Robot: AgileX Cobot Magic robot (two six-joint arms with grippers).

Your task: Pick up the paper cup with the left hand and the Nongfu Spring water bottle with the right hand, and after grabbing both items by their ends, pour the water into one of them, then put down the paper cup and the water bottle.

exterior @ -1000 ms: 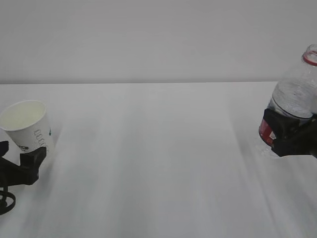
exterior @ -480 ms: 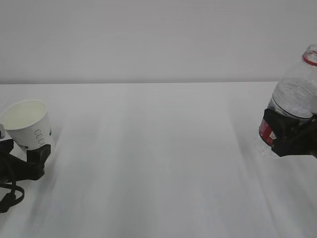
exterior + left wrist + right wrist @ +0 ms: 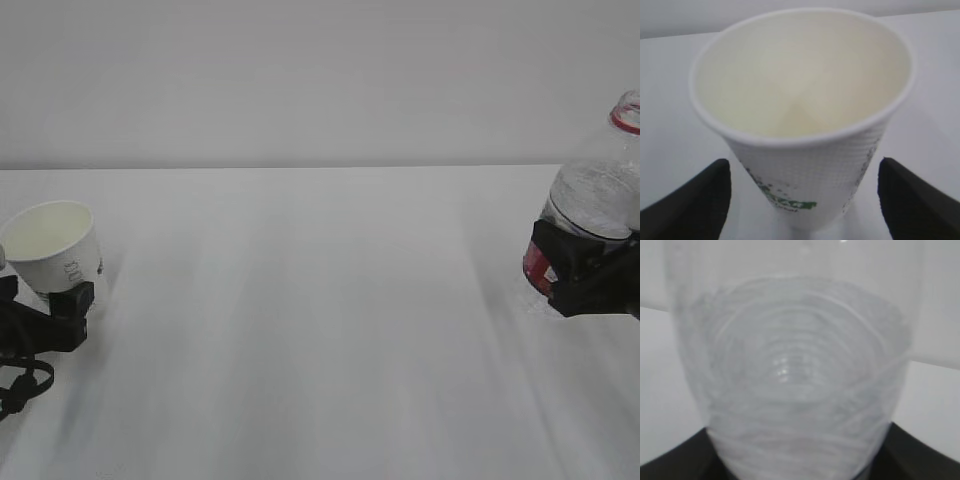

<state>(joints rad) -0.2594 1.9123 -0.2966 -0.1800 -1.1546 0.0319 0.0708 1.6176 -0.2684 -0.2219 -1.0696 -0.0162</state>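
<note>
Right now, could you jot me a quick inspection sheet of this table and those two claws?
Surface: white table, bare in the middle.
Job's things: paper cup at the far left, upright, no water visible inside; water bottle at the far right, cap off, partly filled.
Clutter: nothing seen.
Claws: left claw open, fingers either side of the cup's base, gaps showing; right claw closed around the bottle's lower part.
Cables: black loop under the left arm.
Surroundings: plain pale wall.

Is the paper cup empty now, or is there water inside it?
Empty, as far as the pictures show. In the left wrist view the paper cup shows a dry cream inside down to the bottom seam, with no liquid surface.
</note>
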